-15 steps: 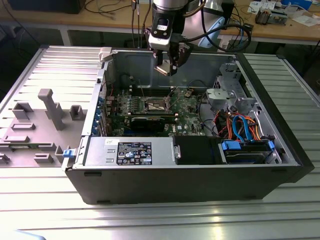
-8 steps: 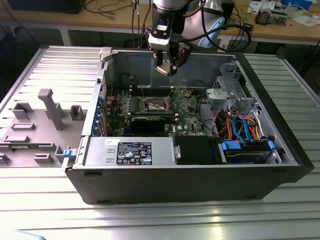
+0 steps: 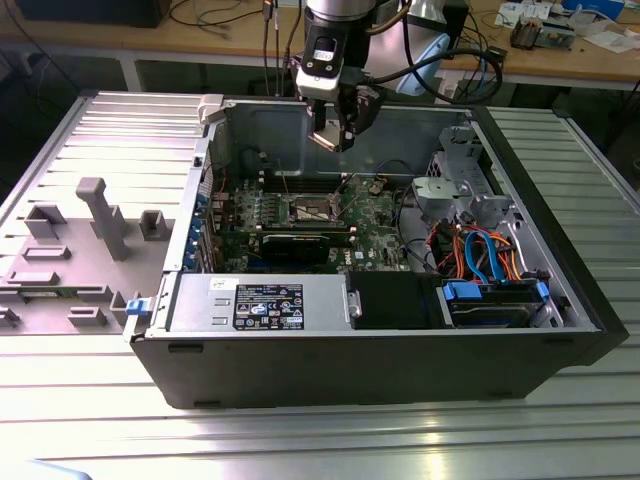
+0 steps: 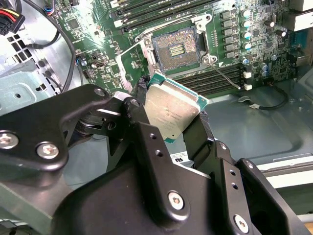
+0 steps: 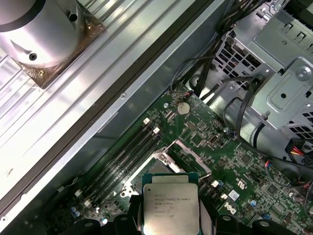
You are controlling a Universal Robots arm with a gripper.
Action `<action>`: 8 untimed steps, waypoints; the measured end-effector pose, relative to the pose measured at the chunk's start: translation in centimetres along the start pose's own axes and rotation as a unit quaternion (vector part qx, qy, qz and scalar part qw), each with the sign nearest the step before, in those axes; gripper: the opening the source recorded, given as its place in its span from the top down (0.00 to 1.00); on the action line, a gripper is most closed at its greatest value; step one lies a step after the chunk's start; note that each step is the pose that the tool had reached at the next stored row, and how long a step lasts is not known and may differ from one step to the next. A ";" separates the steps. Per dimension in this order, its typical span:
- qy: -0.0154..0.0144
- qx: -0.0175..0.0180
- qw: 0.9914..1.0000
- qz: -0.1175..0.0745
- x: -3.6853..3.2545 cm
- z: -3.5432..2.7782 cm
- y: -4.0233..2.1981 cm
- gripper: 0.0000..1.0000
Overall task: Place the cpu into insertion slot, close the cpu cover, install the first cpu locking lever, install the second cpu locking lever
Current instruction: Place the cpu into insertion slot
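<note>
My gripper hangs inside the open computer case, above the green motherboard, and is shut on the cpu. The cpu is a flat square chip with a silver-grey top and a green edge, pinched between two black fingers in both wrist views, cpu. The insertion slot lies open on the board below and beyond the chip, its gold-brown contact field bare; in the exterior view the slot sits below the gripper. The cpu cover, a thin silver frame, stands raised beside the slot.
The case walls ring the board. A power supply fills the front, a drive cage and coloured cables the exterior view's right. A black graphics card lies in front of the slot. Memory slots flank it.
</note>
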State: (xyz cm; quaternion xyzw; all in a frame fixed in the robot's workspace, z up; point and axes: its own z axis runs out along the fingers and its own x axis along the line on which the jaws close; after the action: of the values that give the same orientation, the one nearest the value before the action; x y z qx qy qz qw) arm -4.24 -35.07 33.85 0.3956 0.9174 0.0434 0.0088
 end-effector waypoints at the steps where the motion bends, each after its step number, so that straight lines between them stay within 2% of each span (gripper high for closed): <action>1: 0.000 0.000 1.000 0.001 0.00 0.00 0.00 0.45; 8: 0.000 0.000 1.000 0.005 0.00 0.02 0.00 0.45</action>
State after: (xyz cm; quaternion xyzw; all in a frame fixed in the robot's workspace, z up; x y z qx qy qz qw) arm -4.24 -35.07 33.83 0.4004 0.9153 0.0433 0.0090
